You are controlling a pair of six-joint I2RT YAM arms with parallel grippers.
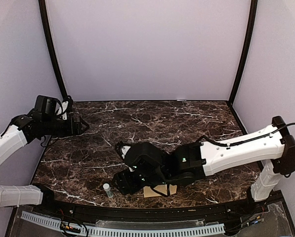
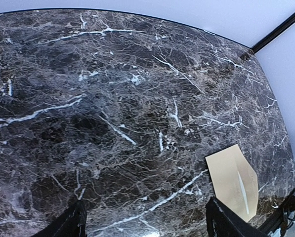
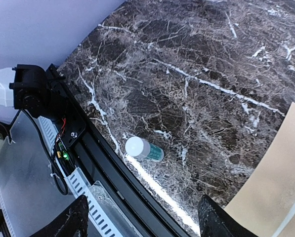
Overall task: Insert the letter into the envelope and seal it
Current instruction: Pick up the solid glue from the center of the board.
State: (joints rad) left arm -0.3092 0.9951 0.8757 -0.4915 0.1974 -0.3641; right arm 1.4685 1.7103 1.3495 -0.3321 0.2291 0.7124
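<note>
On the near edge of the dark marble worktop (image 1: 152,118), a small white-capped tube (image 3: 143,149) with a green label stands upright. Near it, toward the robot's right, the kraft-brown envelope (image 3: 278,187) lies flat, mostly hidden in the overhead view under the right arm (image 1: 226,153) stretched across it. We see the right pincer (image 3: 143,210) hanging just above that spot, fingers spread wide and pinching nothing. From its own camera the envelope lies off past the right-hand finger and runs out of the corner of the view, while the tube sits ahead between the fingers. Farther back, at the far left edge and well apart from the envelope, the left pincer (image 2: 146,215) hangs raised, also spread and empty. The right arm is plainly the nearer. The exposed strip suggests the envelope's long axis runs back from the near edge, though we cannot be sure under the arm. The paper looks plain, smooth and tan, narrowing to a blunt point at one end, with a bright glint along its length. No letter shows anywhere. We judge it is probably inside already, and we cannot tell whether the flap is stuck down.
</note>
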